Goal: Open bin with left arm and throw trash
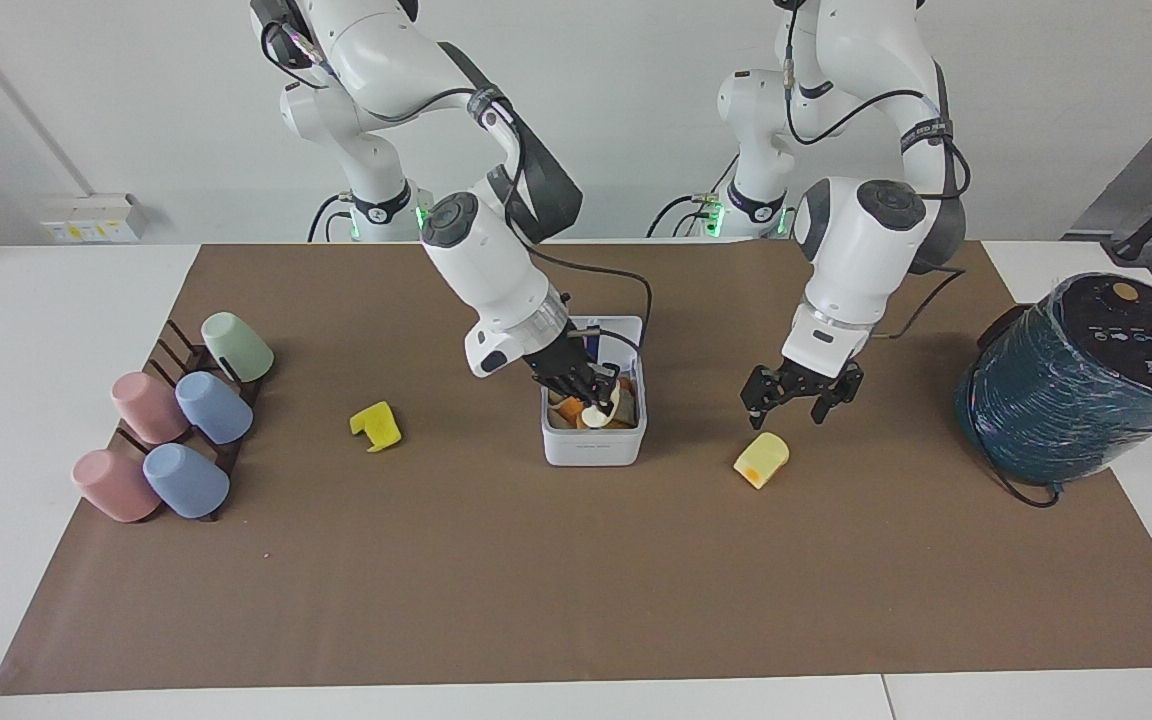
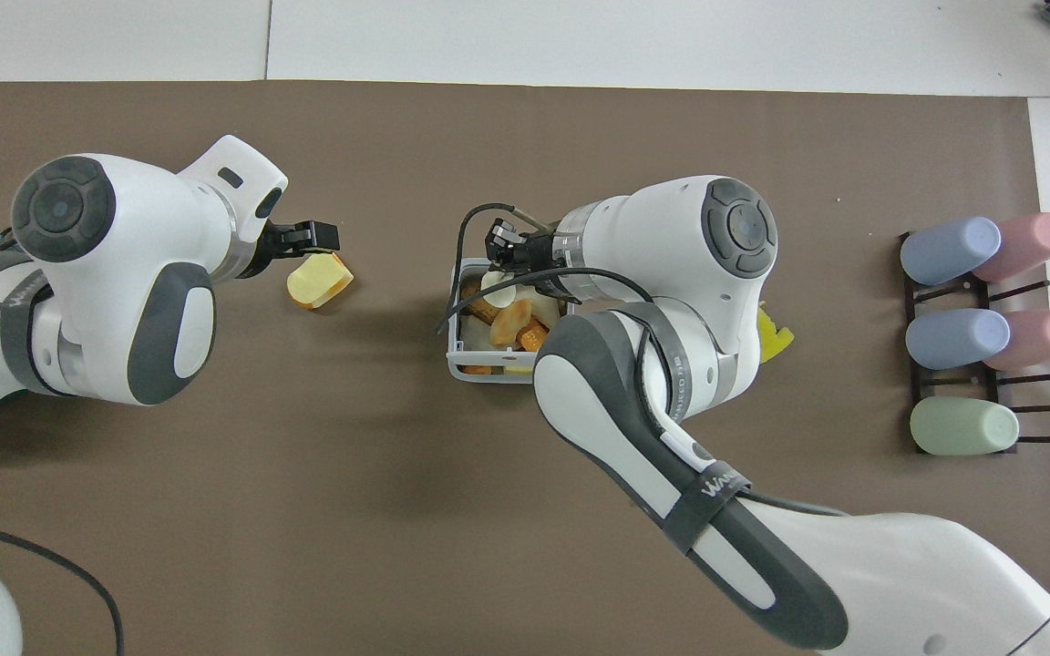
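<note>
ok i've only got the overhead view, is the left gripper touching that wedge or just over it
observer: just over it. In the facing view the left gripper hangs open above the yellow-orange wedge, with a clear gap between them.
operator: and the yellow chunk, the arm covers most of it for me
observer: the bright yellow notched chunk lies whole on the mat, between the bin and the cup rack.
operator: bin lid?
observer: the lid stands upright at the bin's edge nearer to the robots, partly hidden by the right gripper.
</note>
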{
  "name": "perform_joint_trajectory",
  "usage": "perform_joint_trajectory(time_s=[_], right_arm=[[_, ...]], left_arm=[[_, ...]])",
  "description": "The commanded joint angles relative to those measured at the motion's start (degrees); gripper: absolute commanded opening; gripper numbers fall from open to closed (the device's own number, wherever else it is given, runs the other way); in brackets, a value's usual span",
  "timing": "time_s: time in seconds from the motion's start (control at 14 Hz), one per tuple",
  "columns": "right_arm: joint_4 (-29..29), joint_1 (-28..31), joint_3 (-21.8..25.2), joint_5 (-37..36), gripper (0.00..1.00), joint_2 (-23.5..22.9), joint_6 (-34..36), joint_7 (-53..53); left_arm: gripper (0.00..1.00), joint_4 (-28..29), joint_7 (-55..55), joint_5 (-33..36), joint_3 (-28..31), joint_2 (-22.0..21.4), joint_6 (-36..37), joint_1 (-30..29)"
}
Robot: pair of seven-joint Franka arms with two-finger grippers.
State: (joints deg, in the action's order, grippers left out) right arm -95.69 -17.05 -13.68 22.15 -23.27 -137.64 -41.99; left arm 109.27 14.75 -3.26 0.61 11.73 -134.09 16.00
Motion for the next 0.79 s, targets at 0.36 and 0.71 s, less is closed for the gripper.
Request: perform_joint_trajectory(time_s=[0.36,0.71], right_arm=[[-1.26,0.09,-0.11,1.14,1.00,0.95,-1.58,0.33],[-0.91,0.00,0.41,-0.78,1.00,2.35,-0.96,0.51]], left_arm=[[1.00,1.47,-8.60,-0.17,-0.08,6.10,-9.24,-1.14],[1.00,1.65,-10.62,-0.08,0.01,7.87,-11.46,-1.32]])
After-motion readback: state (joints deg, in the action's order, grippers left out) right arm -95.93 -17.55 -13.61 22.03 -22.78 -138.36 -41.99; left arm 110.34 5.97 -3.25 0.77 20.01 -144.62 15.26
